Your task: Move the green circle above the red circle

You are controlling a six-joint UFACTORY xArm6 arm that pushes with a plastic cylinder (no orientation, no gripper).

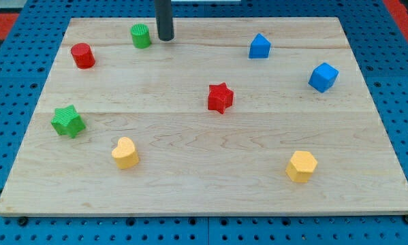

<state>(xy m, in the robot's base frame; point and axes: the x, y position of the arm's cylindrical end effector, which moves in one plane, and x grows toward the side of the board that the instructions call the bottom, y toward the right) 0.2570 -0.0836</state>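
The green circle stands near the view's top left on the wooden board. The red circle stands to its left and a little lower, apart from it. My tip is just to the right of the green circle, with a small gap between them.
A green star is at the left, a yellow heart at the lower left, a red star in the middle, a yellow hexagon at the lower right. Two blue blocks are at the upper right.
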